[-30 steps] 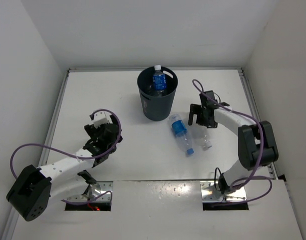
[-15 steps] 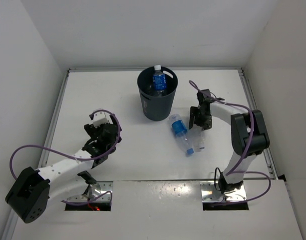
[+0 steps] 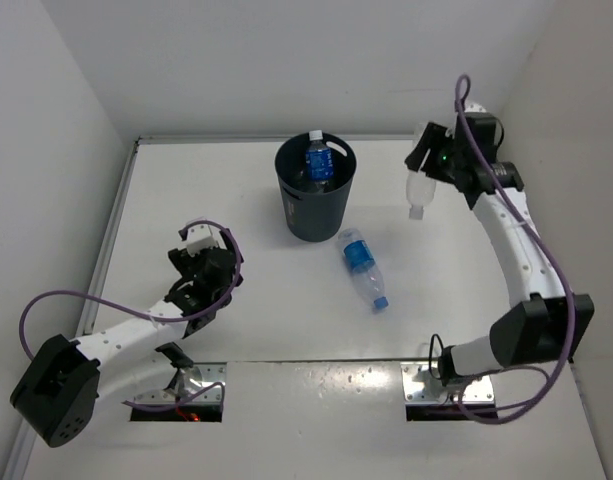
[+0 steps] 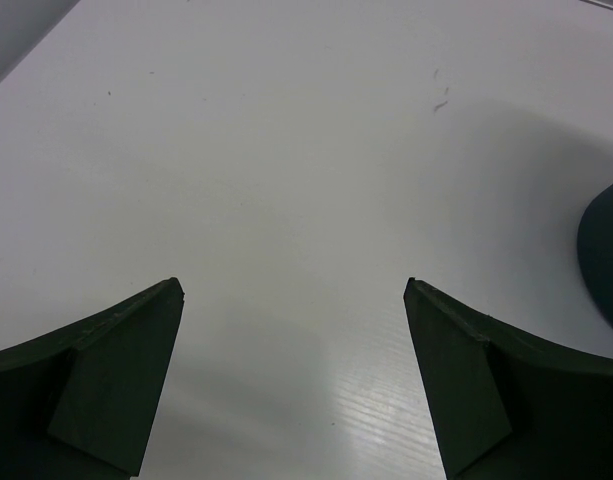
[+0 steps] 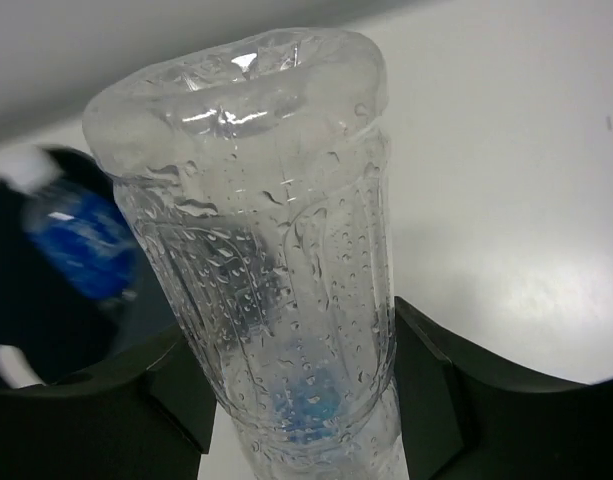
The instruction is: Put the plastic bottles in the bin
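My right gripper (image 3: 426, 163) is raised to the right of the bin (image 3: 316, 205), shut on a clear unlabelled plastic bottle (image 3: 418, 190) that hangs cap-down from it. In the right wrist view the wet bottle (image 5: 276, 240) fills the gap between the fingers of the right gripper (image 5: 298, 395). A blue-labelled bottle (image 3: 318, 162) stands inside the dark round bin. Another blue-labelled bottle (image 3: 361, 265) lies on the table in front of the bin. My left gripper (image 3: 208, 262) stands open and empty over the table at the left, its fingers wide apart (image 4: 293, 290).
White walls close the table in at the back and both sides. The bin's dark side (image 4: 608, 250) shows at the right edge of the left wrist view. The bin's mouth (image 5: 36, 320), with the blue-labelled bottle (image 5: 81, 240) in it, lies left of the held bottle.
My right gripper has shut on the clear bottle beside the lying one, lifted it off the table and carried it up and back, level with the bin's rim. The left arm has stayed still.
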